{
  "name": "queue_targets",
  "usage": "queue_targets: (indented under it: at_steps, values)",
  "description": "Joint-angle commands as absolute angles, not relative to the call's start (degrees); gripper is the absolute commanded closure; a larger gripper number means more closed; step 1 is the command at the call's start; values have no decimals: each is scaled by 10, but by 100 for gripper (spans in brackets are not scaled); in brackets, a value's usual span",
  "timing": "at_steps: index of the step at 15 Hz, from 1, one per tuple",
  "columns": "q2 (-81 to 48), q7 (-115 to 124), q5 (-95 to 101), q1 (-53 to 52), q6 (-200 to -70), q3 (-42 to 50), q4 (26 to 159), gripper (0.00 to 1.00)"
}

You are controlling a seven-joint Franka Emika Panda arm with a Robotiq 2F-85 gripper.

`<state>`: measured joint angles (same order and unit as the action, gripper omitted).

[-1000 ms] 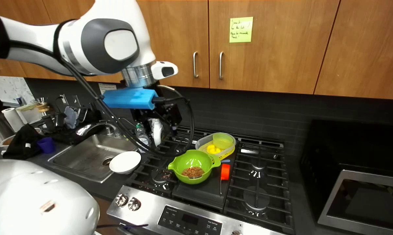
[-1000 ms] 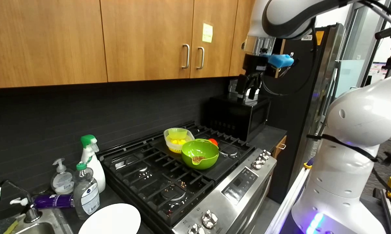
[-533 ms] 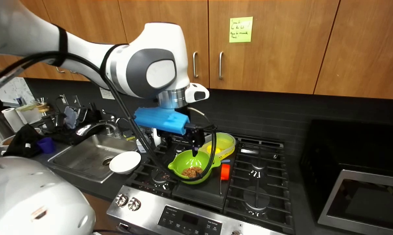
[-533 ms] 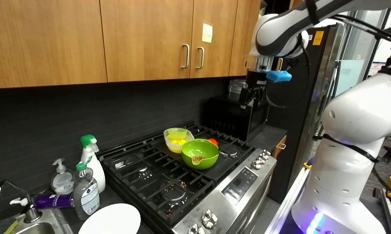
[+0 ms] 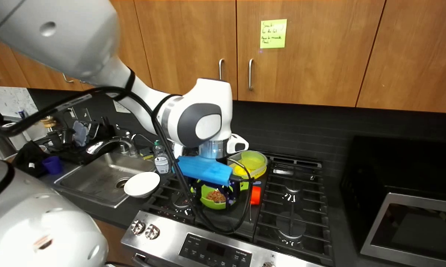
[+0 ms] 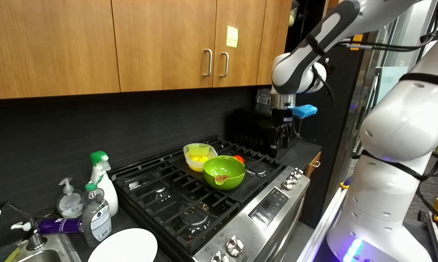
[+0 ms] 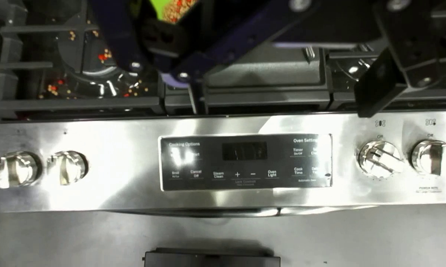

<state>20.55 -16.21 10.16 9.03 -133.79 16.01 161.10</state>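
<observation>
Green bowl [image 6: 217, 167], upright on stove [image 6: 268, 207], grains [image 5: 216, 196] inside

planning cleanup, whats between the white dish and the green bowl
Between the white dish and green bowl: a grated burner with scattered bits around it, seen in both exterior views.

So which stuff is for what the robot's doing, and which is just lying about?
Probably for the job, being near the open claw:
green bowl
brown bits inside it
orange thing

Probably just lying about:
spray bottle
green-capped bottle
purple cup
</observation>
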Motion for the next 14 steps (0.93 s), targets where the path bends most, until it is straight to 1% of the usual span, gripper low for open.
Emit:
queue_targets:
  at_steps: [1,14]
  values:
    - [186,-166,96,100,-1344,148,1609,0]
    - [191,-165,96,100,-1339,146,1600,0]
